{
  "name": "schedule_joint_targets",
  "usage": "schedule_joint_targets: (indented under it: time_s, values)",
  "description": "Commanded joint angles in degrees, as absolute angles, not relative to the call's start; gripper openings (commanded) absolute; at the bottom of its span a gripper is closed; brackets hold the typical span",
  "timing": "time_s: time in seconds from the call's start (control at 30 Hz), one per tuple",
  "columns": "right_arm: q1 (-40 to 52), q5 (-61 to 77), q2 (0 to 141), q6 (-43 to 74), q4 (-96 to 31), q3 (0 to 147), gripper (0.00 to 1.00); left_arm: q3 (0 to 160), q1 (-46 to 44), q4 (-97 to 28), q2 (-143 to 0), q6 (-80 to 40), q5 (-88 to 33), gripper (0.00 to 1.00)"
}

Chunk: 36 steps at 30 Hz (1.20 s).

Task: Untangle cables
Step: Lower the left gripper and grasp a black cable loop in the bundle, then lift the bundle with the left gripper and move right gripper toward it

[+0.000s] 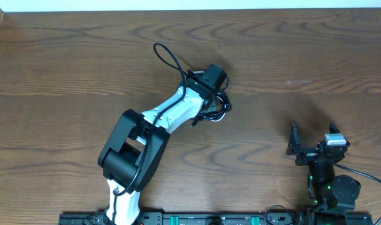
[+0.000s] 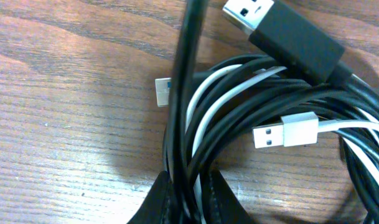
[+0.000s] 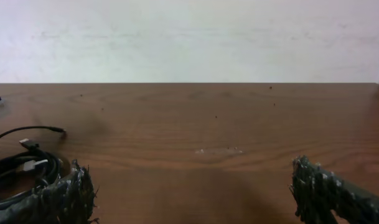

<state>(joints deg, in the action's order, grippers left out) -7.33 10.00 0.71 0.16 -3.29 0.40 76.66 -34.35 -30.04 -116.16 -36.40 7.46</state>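
Note:
The cables (image 2: 239,106) lie in a tangled coil of black cords and one white cord on the wooden table. A black USB plug (image 2: 282,31) and a white USB plug (image 2: 285,132) rest on top of the coil. My left gripper (image 2: 190,198) is shut on several strands, black and white, at the coil's near edge. From overhead, the left gripper (image 1: 210,100) sits over the cables (image 1: 223,105) at the table's middle. My right gripper (image 1: 312,140) stands open and empty to the right, apart from the cables (image 3: 21,168); its fingers (image 3: 71,193) hold nothing.
The left arm's own black wire (image 1: 168,59) loops up beside its wrist. The wooden table (image 1: 65,69) stretches all round, with a pale wall (image 3: 189,37) beyond its far edge. The arm bases stand along the front edge (image 1: 196,219).

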Motion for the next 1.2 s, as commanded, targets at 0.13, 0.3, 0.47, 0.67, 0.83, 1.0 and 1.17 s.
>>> schedule_joint_targets:
  time_s: [0.13, 0.3, 0.47, 0.67, 0.83, 1.0, 1.17]
  values:
    - [-7.6, 9.5, 0.4, -0.5, -3.6, 0.3, 0.99, 77.8, -34.4, -30.8, -114.2, -36.7, 8.4, 0.07]
    - [-7.6, 9.5, 0.4, -0.5, -3.6, 0.3, 0.99, 77.8, -34.4, -32.4, -108.4, -36.7, 8.4, 0.08]
    - [-7.6, 9.5, 0.4, -0.5, -3.6, 0.3, 0.99, 77.8, -34.4, -34.7, -102.6, -36.7, 8.1, 0.08]
    - [-7.6, 9.5, 0.4, -0.5, -3.6, 0.3, 0.99, 77.8, -34.4, -38.7, -98.4, -36.7, 8.2, 0.07]
    - [-7.6, 9.5, 0.4, -0.5, -3.6, 0.3, 0.99, 77.8, -34.6, -42.6, -97.9, -36.7, 8.0, 0.08]
    - [-7.6, 9.5, 0.4, -0.5, -3.6, 0.3, 0.99, 77.8, -36.5, -45.5, -98.0, -36.7, 8.0, 0.08]
    - [-7.6, 9.5, 0.4, -0.5, -3.6, 0.3, 0.99, 77.0, -39.8, -45.4, -98.1, -36.7, 8.5, 0.07]
